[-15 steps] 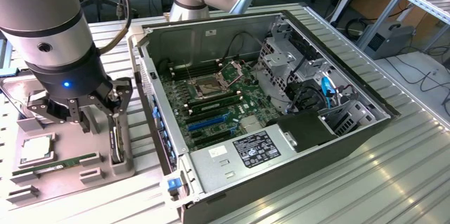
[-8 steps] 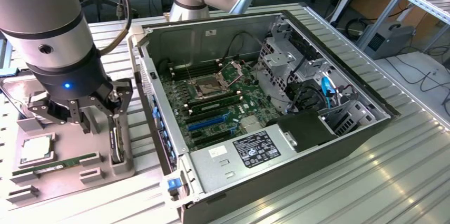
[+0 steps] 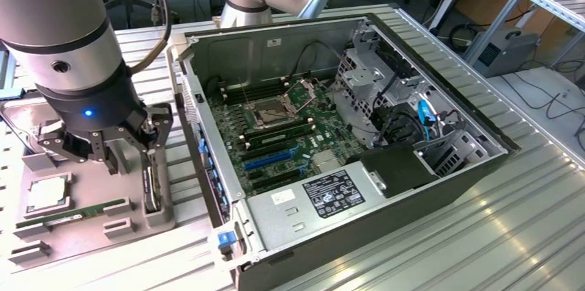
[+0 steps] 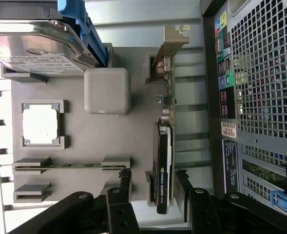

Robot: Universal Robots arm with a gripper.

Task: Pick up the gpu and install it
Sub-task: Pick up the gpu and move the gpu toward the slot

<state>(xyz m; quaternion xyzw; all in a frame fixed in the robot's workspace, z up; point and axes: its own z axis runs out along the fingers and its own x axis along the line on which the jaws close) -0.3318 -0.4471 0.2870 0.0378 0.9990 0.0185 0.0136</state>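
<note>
While hovering with pincer [image 4: 153, 179] spread wide and empty, flanks gpu [image 4: 163, 161] set edge-up in tray [image 4: 109, 141]; beside computer case [image 4: 260, 73].

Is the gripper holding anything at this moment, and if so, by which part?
Nothing is held. The gripper is open, its fingers either side of the gpu, at its cooler end, in the gray tray.
</note>
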